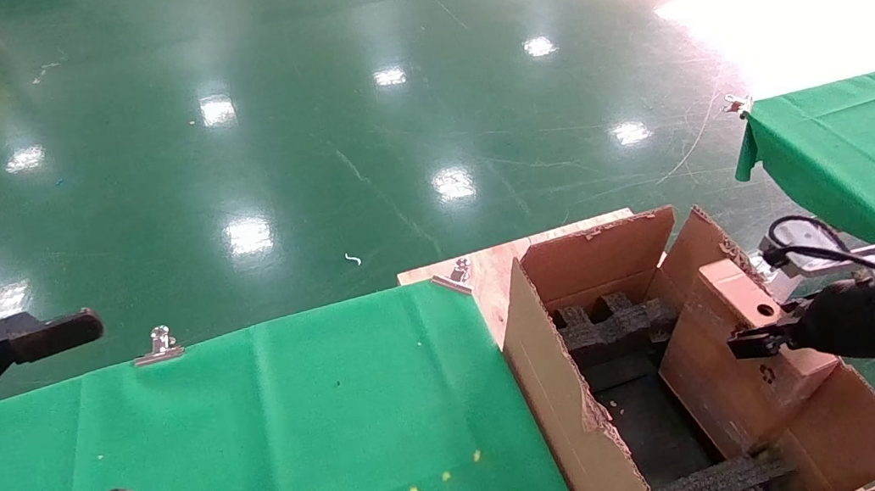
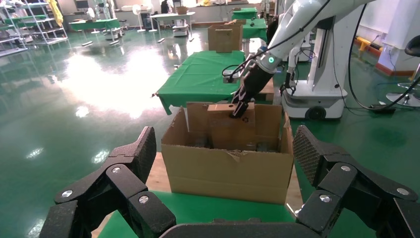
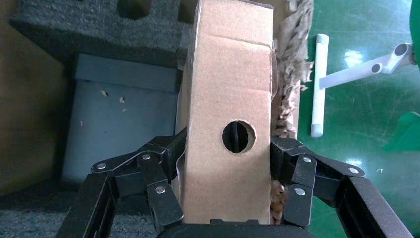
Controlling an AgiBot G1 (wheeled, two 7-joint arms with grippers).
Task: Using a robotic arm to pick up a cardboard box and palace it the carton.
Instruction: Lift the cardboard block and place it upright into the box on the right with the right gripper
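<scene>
holed cardboard box (image 1: pixel 746 339) tilted inside carton (image 1: pixel 570 398)

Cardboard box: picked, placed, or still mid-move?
Picked: the right pincer is shut on the cardboard box, one finger on each side, near its round hole. In hand: the box hangs tilted over the carton's right side, its lower part already below the rim in the left wrist view. Left: lower it in among the black foam inserts and let go. The left pincer is open and idle over the green cloth.

small cardboard box (image 1: pixel 746 339) inside the carton (image 1: pixel 571 406), against its right wall, above foam inserts (image 1: pixel 612 328).
</scene>
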